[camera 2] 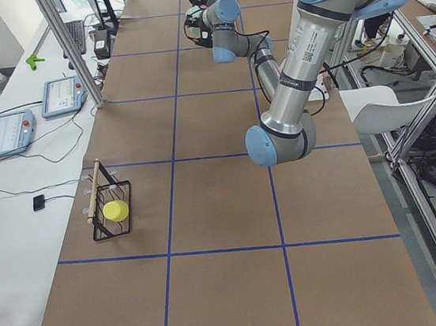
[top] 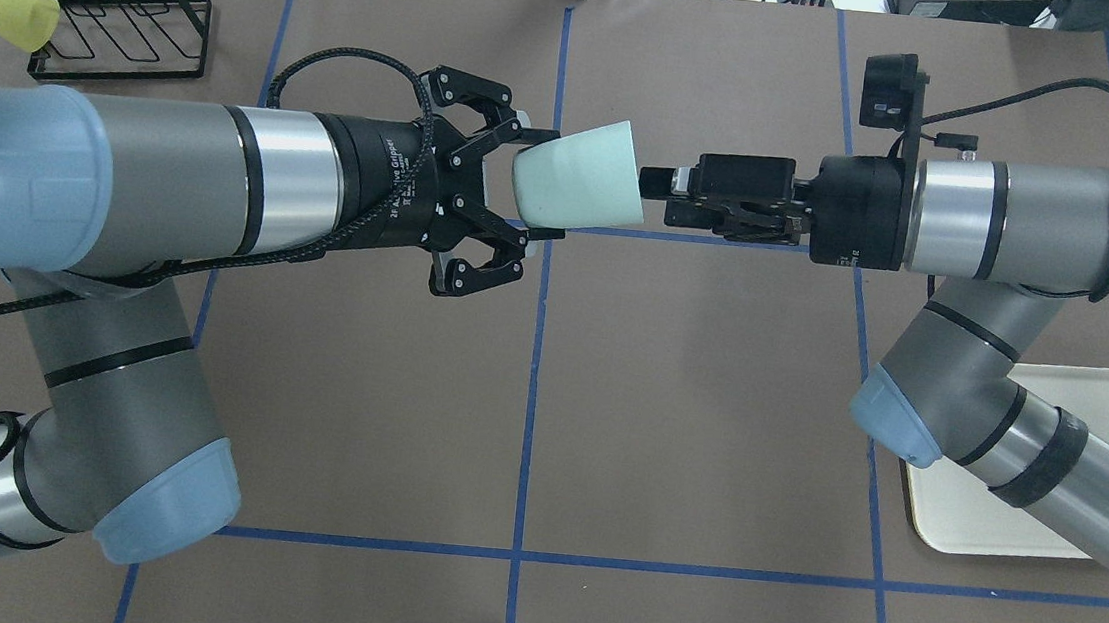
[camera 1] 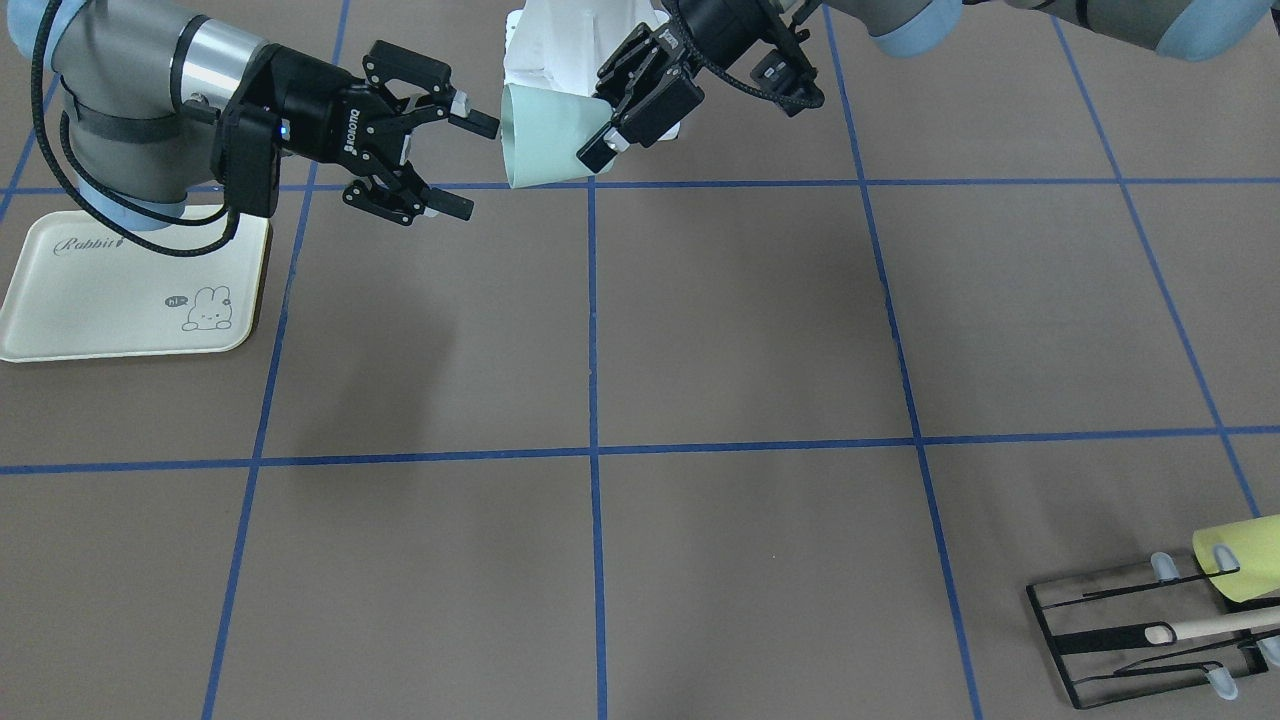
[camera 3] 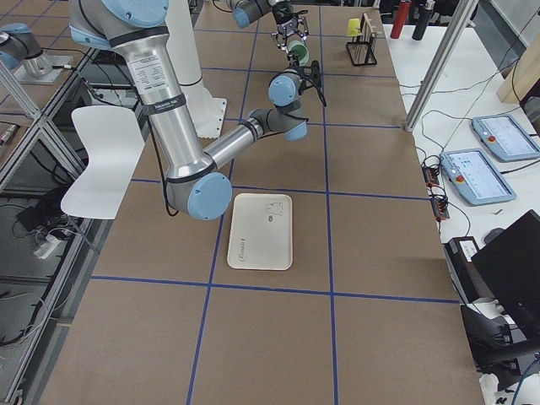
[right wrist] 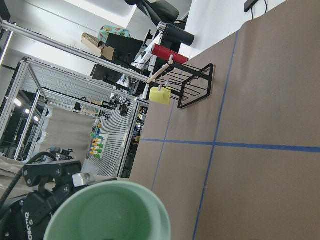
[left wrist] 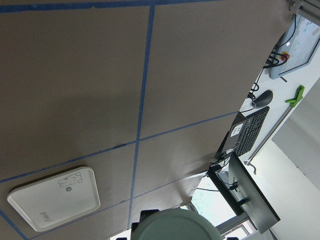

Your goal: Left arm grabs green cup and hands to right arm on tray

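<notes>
Where the green cup (camera 1: 545, 140) is: up in the air over the surface (camera 1: 700, 330), tipped on its side, right between the two arms
Cup direction: mouth points at the right arm (top: 1024, 222), narrow bottom points at the left arm (top: 125, 174)
Left pincer (top: 543, 185): clamped on the cup's narrow end, a finger on each side, so it's the one carrying it
Right pincer (camera 1: 472, 165): spread wide and gripping nothing; upper fingertip (camera 1: 482, 124) sits just beside the cup's rim (honestly can't tell if it touches), lower one is clear of the cup
Tray (camera 1: 100, 300): flat on the surface below the right arm's elbow, well apart from the cup
Wire rack (camera 1: 1100, 638): off in the far corner on the left arm's side, with a yellow-green cup (camera 1: 1235, 558) stuck on one end and a wooden rod (camera 1: 1220, 625) along it
</notes>
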`<state>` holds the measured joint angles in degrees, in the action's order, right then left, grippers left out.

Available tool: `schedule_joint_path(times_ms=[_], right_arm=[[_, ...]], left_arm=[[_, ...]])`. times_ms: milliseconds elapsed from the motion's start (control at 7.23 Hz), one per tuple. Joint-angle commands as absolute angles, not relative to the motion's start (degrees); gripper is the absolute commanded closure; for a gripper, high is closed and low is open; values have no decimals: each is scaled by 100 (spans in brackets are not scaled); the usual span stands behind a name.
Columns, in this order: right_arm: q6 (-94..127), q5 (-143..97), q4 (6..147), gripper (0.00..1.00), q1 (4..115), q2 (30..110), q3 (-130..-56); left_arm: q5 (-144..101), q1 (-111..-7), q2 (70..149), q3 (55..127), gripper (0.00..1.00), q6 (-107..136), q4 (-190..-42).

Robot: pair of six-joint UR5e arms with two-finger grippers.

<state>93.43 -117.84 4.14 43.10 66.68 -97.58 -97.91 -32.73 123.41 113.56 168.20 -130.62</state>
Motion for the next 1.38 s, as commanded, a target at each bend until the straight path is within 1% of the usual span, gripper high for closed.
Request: schedule_joint_path(times_ms=[0,415,553,830,1245], right_arm=[[9334,-11760,431,10,4219,6557,-9712],[9343,-11655,448,12,4166,6478,-9651],[9343,-11654,448,17,4166,6478,-9633],[9343,-11646,448,41,4166,6469,-9615],[9334,-11637,448,51,4166,6451,-9580]], left_arm=[[-9791,-3270,12366,11355,90,16822,-13052],[-9791,-3270,12366,11355,90,16822,-13052],[-9791,-3270,12366,11355,90,16822,-13052],[-9791,-3278,12357,11355,90,16822,-13043],[-9791,-3278,12357,11355,90,16822,-13043]])
